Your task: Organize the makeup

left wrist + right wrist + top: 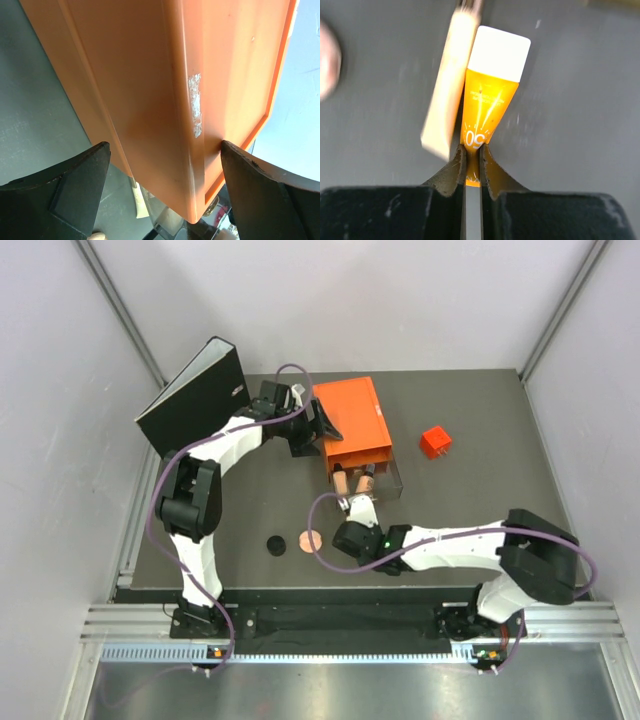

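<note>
**While Right Claw Clamps Tube, Left Claw Stands Wide at Box**

Where the tabletop (480, 480) lies nearest the arm bases, a black round disc (272, 543) and a pinkish-copper round disc (309, 540) rest just beside each other, left of the right arm.

Just beyond them, the right claw (470, 150) is closed almost fully. Its fingers pinch the flat crimped end of the orange-yellow tube (487, 95), whose white cap points away from the claw. A slim beige tube (450, 85) lies alongside it on the left, appearing to touch it near the white cap; the wrist view is blurred there.

Farther back, two tan bottles (355, 481) sit at the near end of the orange box (350, 420), inside a clear-walled section.

The left claw (164, 146) is spread wide at the box's left side. One box corner sits between the fingers; the left finger is clear of it, so nothing is clamped.

A small red cube (435, 442) rests right of the box, well apart. A black binder (195, 395) stands at the far left.
</note>
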Tool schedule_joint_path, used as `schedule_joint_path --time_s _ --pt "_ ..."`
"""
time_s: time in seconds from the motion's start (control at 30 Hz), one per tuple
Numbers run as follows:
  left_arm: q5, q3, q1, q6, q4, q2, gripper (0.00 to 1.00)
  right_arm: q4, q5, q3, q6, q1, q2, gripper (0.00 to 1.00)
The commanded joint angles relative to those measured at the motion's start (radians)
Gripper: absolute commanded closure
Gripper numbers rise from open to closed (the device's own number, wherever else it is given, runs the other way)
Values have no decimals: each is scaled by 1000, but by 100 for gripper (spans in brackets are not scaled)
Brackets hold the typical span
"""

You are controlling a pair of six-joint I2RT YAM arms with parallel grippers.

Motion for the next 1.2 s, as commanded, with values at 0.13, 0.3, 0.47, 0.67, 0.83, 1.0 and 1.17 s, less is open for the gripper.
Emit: schedule_joint_path --time_s 0.13,0.3,0.47,0.67,0.83,1.0,1.17 --pt "-80 -8 -12 62 -122 60 6 -295 -33 47 28 38 -280 100" --pt "-79 -27 -15 54 -108 56 6 -366 -41 113 12 36 -450 99" --pt "-80 -26 -15 57 -110 51 6 -397 72 169 16 36 -561 98" --pt "-83 -37 -15 54 -108 45 6 -395 146 252 -79 -37 -515 97" --pt "-88 -40 -15 47 -105 41 6 -323 132 283 -137 -175 -440 96" --pt "-93 -29 -15 56 -114 39 6 -224 100 294 -185 -312 -382 96" --pt "-94 -34 -15 48 -114 37 6 -165 42 335 -245 -358 -313 96"
